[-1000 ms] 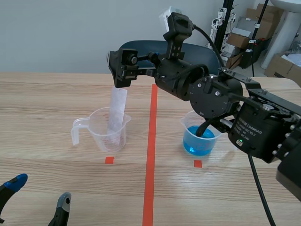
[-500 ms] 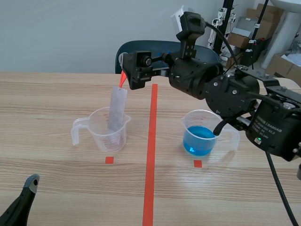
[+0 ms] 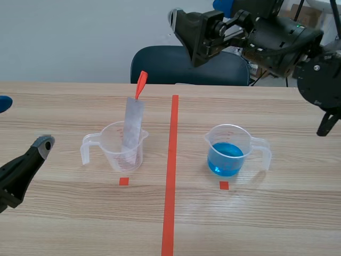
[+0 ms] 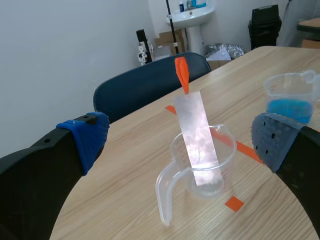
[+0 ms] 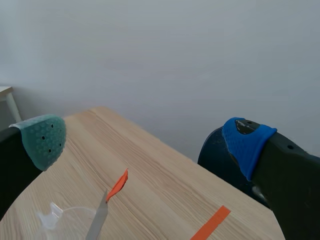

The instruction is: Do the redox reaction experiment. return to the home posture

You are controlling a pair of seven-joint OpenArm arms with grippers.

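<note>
Two clear plastic measuring cups stand on a light wood-grain table (image 3: pixel 80 224). Left gripper (image 3: pixel 22 122) is raised at the near left edge, fingers spread wide, nothing between them. The left cup (image 3: pixel 112 152) sits ahead of it and well apart, framed between the pads in the left wrist view. Red graduation marks on this cup, too small to read. A silvery strip (image 3: pixel 133 125) topped with an orange tab (image 3: pixel 141 84) stands tilted inside it, leaning on the rim. An orange-red tape line (image 3: pixel 169 176) runs down the table's middle, with a small tape square (image 3: pixel 123 181) in front of each cup. The right cup (image 3: pixel 230 140), handle to the right, holds blue liquid (image 3: pixel 228 159). Right gripper (image 5: pixel 145 141) is raised high over the table's far side, fingers parted and empty. The strip's tab lies below and ahead of it, well apart. Pale wall behind, dark blue chair (image 3: pixel 160 64) at the far edge. Cardboard boxes (image 4: pixel 165 39) and a white basin (image 4: pixel 192 14) stand beyond.
</note>
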